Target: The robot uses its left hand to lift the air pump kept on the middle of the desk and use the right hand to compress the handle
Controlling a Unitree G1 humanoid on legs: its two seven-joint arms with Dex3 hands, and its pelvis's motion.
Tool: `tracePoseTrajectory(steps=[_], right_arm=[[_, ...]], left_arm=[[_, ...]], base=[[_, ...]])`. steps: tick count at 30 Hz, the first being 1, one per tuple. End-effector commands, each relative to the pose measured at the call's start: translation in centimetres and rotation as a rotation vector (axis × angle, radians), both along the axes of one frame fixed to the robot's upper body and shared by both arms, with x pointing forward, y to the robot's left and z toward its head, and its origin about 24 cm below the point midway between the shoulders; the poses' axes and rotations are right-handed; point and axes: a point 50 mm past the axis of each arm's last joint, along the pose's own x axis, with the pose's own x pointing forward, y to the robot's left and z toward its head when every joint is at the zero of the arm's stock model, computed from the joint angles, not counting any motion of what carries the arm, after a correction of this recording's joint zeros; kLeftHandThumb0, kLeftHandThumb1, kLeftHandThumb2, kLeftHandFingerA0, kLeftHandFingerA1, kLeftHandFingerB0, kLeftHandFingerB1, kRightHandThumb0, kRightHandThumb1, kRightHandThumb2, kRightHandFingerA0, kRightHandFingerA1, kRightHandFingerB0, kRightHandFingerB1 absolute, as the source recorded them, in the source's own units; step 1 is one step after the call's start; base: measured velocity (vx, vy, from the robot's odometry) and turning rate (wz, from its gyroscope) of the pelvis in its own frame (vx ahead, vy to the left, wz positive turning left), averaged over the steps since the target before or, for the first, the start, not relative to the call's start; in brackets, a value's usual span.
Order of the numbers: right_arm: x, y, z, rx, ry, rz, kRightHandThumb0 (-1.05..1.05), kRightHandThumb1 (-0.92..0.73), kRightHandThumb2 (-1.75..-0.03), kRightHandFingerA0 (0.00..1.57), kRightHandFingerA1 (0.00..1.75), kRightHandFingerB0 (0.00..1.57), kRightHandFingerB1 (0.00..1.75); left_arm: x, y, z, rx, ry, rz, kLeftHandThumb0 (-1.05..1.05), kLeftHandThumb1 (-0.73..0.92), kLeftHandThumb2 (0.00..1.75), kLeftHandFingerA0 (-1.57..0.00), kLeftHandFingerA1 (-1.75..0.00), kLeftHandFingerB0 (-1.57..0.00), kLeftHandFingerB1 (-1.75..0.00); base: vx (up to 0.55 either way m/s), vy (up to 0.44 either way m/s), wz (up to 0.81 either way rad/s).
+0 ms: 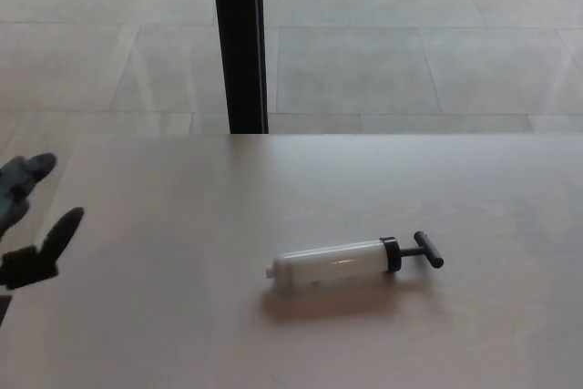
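The air pump [351, 262] is lying on its side near the middle of the desk [455, 189], untouched by either hand. Its white barrel is pointing toward picture left, with a small stub nozzle at that end. A black collar is capping the right end of the barrel, and the black T-handle [426, 250] is sitting just beyond the collar, on a short visible length of rod. A soft shadow is falling on the desk surface just in front of the barrel.

The left hand [27, 220] is showing only at the far left edge of the frame, over the left margin of the desk and well apart from the pump. Its dark fingers [62, 230] are standing spread and are holding nothing; the hand is released. Part of the hand is cut off by the frame edge.

The right hand is not showing in this view.

Behind the desk, a black vertical post [238, 43] is rising from the far edge, and a pale tiled floor [410, 34] is filling the background.
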Motion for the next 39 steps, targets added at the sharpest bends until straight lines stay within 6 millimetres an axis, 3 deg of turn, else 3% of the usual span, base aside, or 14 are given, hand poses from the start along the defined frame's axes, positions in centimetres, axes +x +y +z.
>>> tracePoseTrajectory(steps=[1,7,9,12,13,14,17,19,25,26,27,30,34,39], right_arm=[[-10.1,-13.6,0.4,-0.124,0.039,-0.439,-0.79,-0.76,-1.09,0.22,0.60,0.16,0.46],[-12.2,-14.3,-2.1,0.023,0.034,-0.574,-0.78,-0.92,-0.75,0.32,0.61,0.23,0.32],[-13.2,-14.4,-3.0,0.046,0.028,-0.609,-0.75,-0.79,-1.10,0.27,0.61,0.15,0.45],[-14.5,-14.5,-4.4,0.058,0.054,-0.636,-0.76,-0.92,-0.77,0.31,0.54,0.17,0.33],[-14.9,-14.5,-5.0,0.054,0.079,-0.633,-0.75,-0.78,-1.11,0.24,0.56,0.11,0.44],[-15.1,-14.5,-5.3,0.055,0.094,-0.635,-0.80,-0.92,-0.74,0.28,0.47,0.15,0.31],[-15.7,-14.7,-6.5,0.072,0.149,-0.653,-0.77,-0.76,-1.10,0.25,0.56,0.09,0.44],[-16.0,-14.8,-7.4,0.089,0.172,-0.655,-0.77,-0.92,-0.74,0.31,0.64,0.08,0.27],[-17.5,-14.6,-10.2,0.170,0.248,-0.699,-0.82,-0.76,-1.09,0.37,0.72,0.10,0.44],[-17.7,-14.6,-10.6,0.176,0.262,-0.710,-0.80,-0.92,-0.69,0.34,0.99,0.16,0.31],[-18.2,-14.5,-11.2,0.183,0.291,-0.724,-0.88,-0.77,-1.10,0.37,0.73,0.10,0.43],[-19.4,-14.2,-12.3,0.206,0.326,-0.717,-0.84,-0.92,-0.69,0.36,0.68,0.13,0.29],[-19.9,-13.6,-13.5,0.195,0.402,-0.660,-0.78,-0.78,-1.13,0.34,0.61,0.05,0.39],[-19.1,-12.6,-14.5,0.208,0.431,-0.590,-0.79,-0.92,-0.72,0.35,0.48,0.16,0.30]], left_arm=[[-21.9,18.6,-6.3,-0.750,-0.436,0.787,-0.85,0.72,1.10,-0.15,-0.52,0.00,-0.32],[-27.7,17.5,-11.7,-0.905,-0.465,1.169,-0.38,0.41,1.04,-0.02,-0.50,0.00,-0.48],[-28.0,17.2,-12.4,-0.894,-0.418,1.233,-0.85,0.78,0.62,-0.27,-0.39,-0.20,-0.28],[-29.0,16.8,-13.0,-0.856,-0.346,1.286,-0.83,0.81,0.63,-0.24,-0.41,-0.16,-0.29],[-29.3,16.7,-13.2,-0.863,-0.343,1.317,-0.82,0.81,0.64,-0.25,-0.41,-0.16,-0.29],[-29.6,16.6,-13.4,-0.861,-0.329,1.348,-0.82,0.81,0.64,-0.26,-0.38,-0.18,-0.28],[-30.8,15.6,-14.8,-0.827,-0.210,1.423,-0.80,0.66,0.97,-0.28,-0.50,-0.16,-0.42],[-31.1,15.3,-15.0,-0.831,-0.184,1.422,-0.80,0.64,0.94,-0.24,-0.48,-0.15,-0.41],[-30.2,15.6,-14.7,-0.868,-0.258,1.366,-0.79,0.65,1.00,-0.33,-0.53,-0.16,-0.43],[-30.1,15.7,-14.6,-0.873,-0.269,1.360,-0.76,0.82,0.65,-0.40,-0.41,-0.24,-0.32],[-30.0,15.7,-14.6,-0.865,-0.261,1.354,-0.71,0.85,0.65,-0.41,-0.45,-0.24,-0.34],[-30.6,15.6,-14.8,-0.775,-0.122,1.360,-0.72,0.86,0.66,-0.43,-0.45,-0.27,-0.35],[-30.9,15.4,-15.0,-0.737,0.001,1.312,-0.74,0.84,0.65,-0.42,-0.46,-0.28,-0.36],[-30.0,15.5,-14.9,-0.757,0.004,1.272,-0.69,0.81,0.64,-0.44,-0.44,-0.30,-0.36]], base=[[0.00,0.000,0.00],[0.00,0.000,0.00],[0.00,0.000,0.00],[0.00,0.000,0.00],[0.00,0.000,0.00],[0.00,0.000,0.00],[0.00,0.000,0.00],[0.00,0.000,0.00],[0.00,0.000,0.00],[0.00,0.000,0.00],[0.00,0.000,0.00],[0.00,0.000,0.00],[0.00,0.000,0.00],[0.00,0.000,0.00]])
